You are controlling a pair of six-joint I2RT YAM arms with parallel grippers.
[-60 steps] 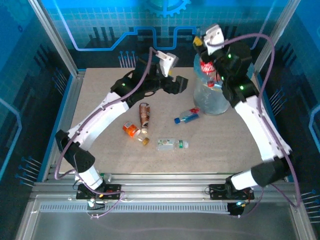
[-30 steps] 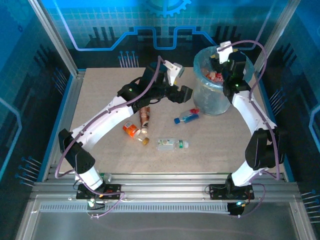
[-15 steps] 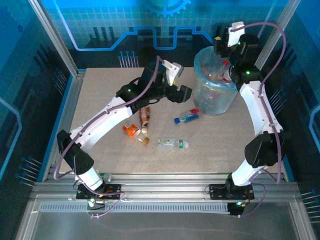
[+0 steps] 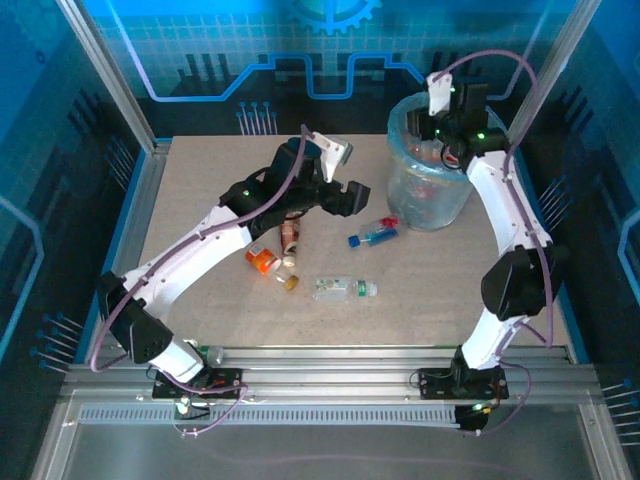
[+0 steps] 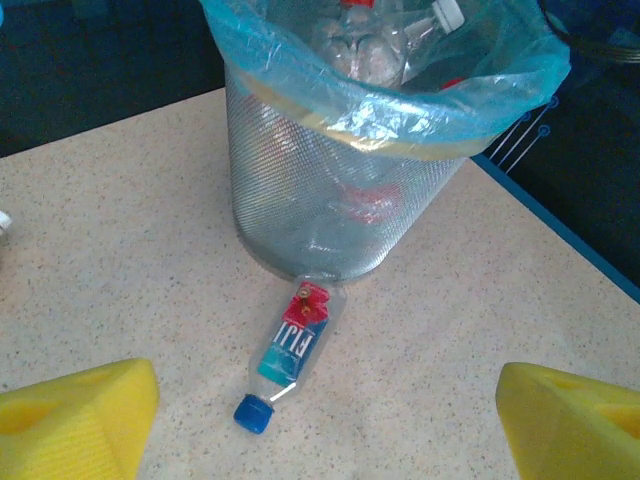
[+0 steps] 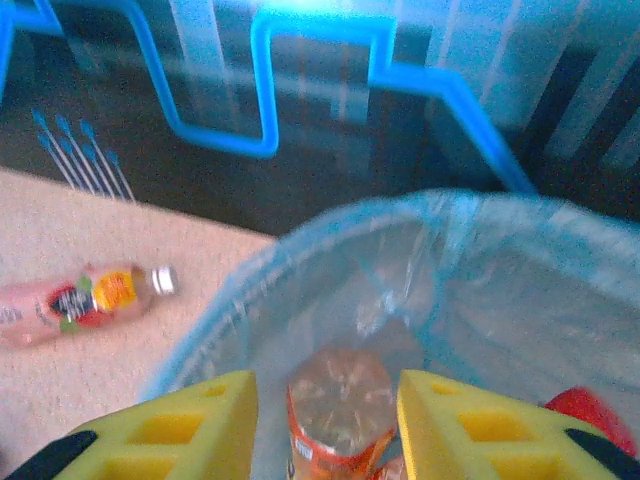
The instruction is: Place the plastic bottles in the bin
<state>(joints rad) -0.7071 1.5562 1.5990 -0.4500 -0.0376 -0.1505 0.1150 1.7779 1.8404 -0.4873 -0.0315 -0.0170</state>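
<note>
Left end effector (image 5: pixel 320 425) open wide; right end effector (image 6: pixel 325 425) narrowly parted

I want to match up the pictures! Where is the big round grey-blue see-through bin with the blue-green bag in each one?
Top external: the round translucent grey-blue bin stands at the far right of the speckled beige table.
Left wrist: the bin is top centre, just beyond a blue-capped bottle lying on its side.
Right wrist: the bin is seen from above, across the lower right.
Shared landmark: that table, under the bin in all three.
</note>
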